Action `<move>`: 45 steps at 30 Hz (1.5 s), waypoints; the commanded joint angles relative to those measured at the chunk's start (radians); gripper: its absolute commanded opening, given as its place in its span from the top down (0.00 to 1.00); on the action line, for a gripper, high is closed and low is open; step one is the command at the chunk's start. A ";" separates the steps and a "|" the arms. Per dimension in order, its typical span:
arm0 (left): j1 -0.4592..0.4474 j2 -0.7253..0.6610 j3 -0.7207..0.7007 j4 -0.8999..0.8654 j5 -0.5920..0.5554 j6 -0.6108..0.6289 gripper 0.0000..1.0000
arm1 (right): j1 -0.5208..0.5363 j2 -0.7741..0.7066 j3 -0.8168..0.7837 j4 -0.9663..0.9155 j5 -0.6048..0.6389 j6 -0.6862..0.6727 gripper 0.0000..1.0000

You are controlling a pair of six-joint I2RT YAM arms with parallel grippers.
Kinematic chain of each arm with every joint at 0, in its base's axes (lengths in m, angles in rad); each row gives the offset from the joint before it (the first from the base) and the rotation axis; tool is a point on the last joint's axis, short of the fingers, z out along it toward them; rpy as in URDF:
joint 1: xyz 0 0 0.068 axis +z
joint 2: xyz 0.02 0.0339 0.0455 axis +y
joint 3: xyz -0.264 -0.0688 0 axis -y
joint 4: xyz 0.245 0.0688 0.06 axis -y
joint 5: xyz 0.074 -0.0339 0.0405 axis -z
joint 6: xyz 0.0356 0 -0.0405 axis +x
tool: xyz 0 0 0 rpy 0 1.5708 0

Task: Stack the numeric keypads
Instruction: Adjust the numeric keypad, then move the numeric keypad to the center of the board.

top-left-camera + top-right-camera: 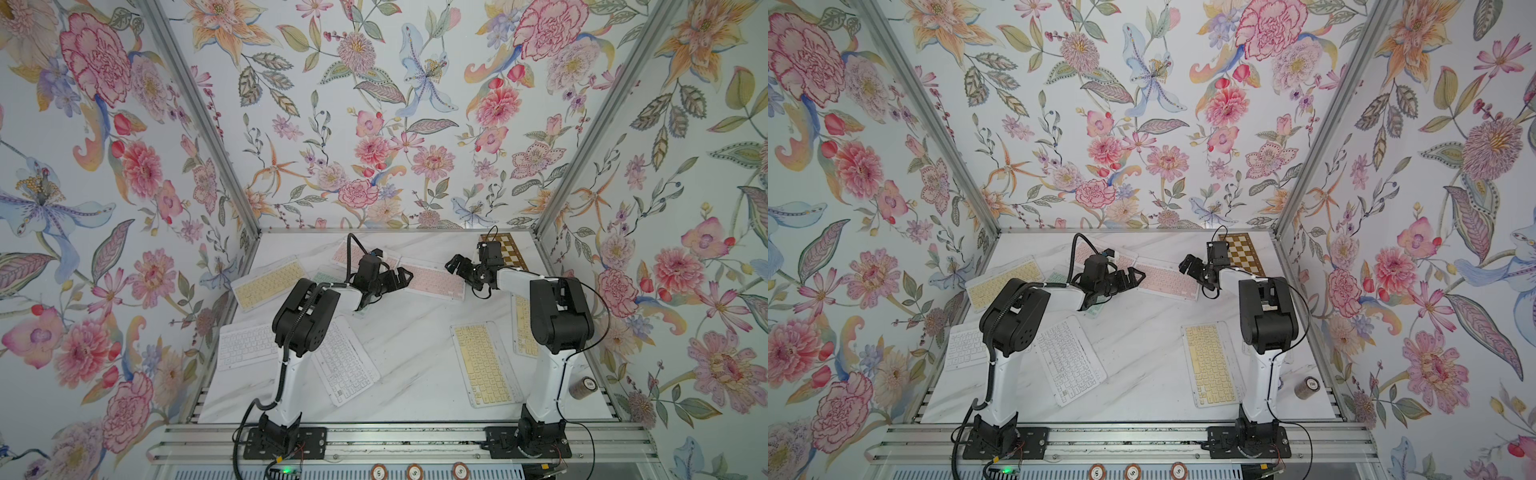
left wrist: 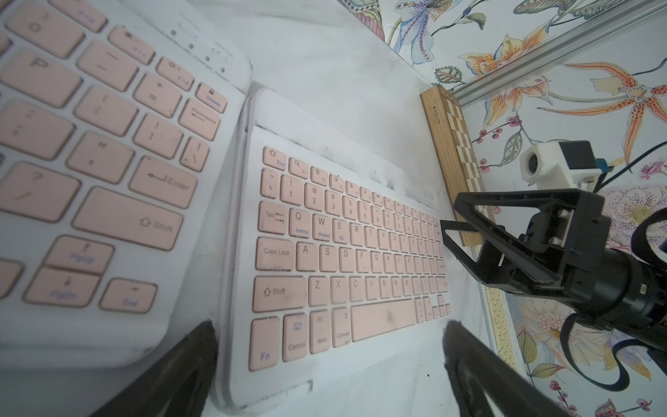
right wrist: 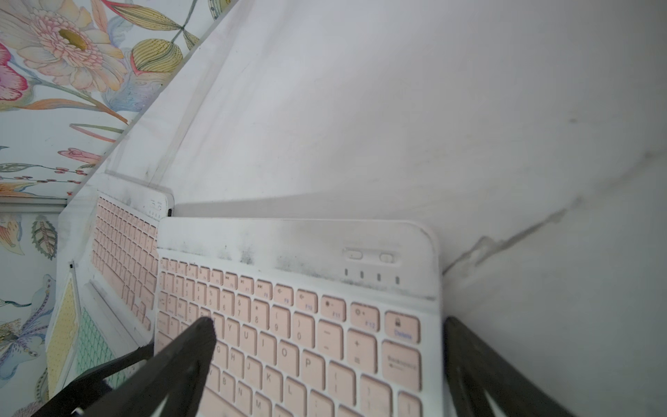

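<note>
Numeric keypads (image 1: 1067, 361) lie flat and scattered over the marble table (image 1: 415, 332), each in its own spot, none piled on another. A pink keypad (image 1: 434, 278) sits at the back in the middle, between the two hands. A rear pink keypad (image 1: 345, 253) lies behind the left arm, and the ends of these two meet at an angle. A mint green keypad (image 1: 328, 276) is mostly hidden under the left forearm. A yellow keypad (image 1: 268, 286) lies at the back left. A white keypad (image 1: 245, 347) lies near the left wall with a tilted white keypad (image 1: 345, 365) just beside it, both partly covered by the left arm. On the right, a front yellow keypad (image 1: 484, 365) lies in the open, and a side yellow keypad (image 1: 521, 328) shows partly behind the right arm. A chessboard (image 1: 509, 249) lies in the back right corner.

The left hand (image 1: 401, 276) hangs over the left end of the pink keypad, released, its fingers (image 2: 180, 372) spread wide and grasping nothing. The right hand (image 1: 455, 264) is over the other end, also released and wide. One of its fingers (image 3: 180, 361) is above the keys and the other is beside the short edge. Whether either hand touches the keypad cannot be told.
</note>
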 commanded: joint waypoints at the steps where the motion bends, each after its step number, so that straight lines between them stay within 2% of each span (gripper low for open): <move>1: -0.020 0.023 -0.039 -0.027 0.030 -0.025 0.01 | -0.007 0.028 0.017 -0.073 -0.012 -0.024 0.01; 9: -0.020 -0.058 -0.025 -0.162 -0.031 0.086 0.01 | -0.029 -0.112 -0.055 -0.093 0.000 -0.040 0.01; 12: -0.017 -0.092 -0.015 -0.224 -0.063 0.132 0.01 | -0.030 -0.199 -0.105 -0.125 0.039 -0.045 0.01; 17: -0.019 -0.166 -0.037 -0.306 -0.132 0.191 0.01 | -0.028 -0.338 -0.200 -0.265 0.169 -0.047 0.01; 20: -0.053 -0.221 -0.089 -0.290 -0.163 0.188 0.01 | -0.028 -0.393 -0.260 -0.343 0.208 -0.044 0.01; 26: -0.179 -0.229 -0.146 -0.194 -0.089 0.115 0.01 | -0.027 -0.512 -0.444 -0.401 0.233 -0.004 0.01; 31: -0.229 -0.212 -0.172 -0.126 -0.054 0.067 0.01 | -0.016 -0.607 -0.574 -0.407 0.240 0.021 0.01; 36: -0.241 -0.214 -0.192 -0.086 -0.043 0.039 0.01 | 0.023 -0.610 -0.615 -0.403 0.267 0.051 0.01; 45: -0.242 -0.232 -0.256 -0.012 0.002 -0.008 0.01 | 0.170 -0.483 -0.562 -0.315 0.235 0.158 0.01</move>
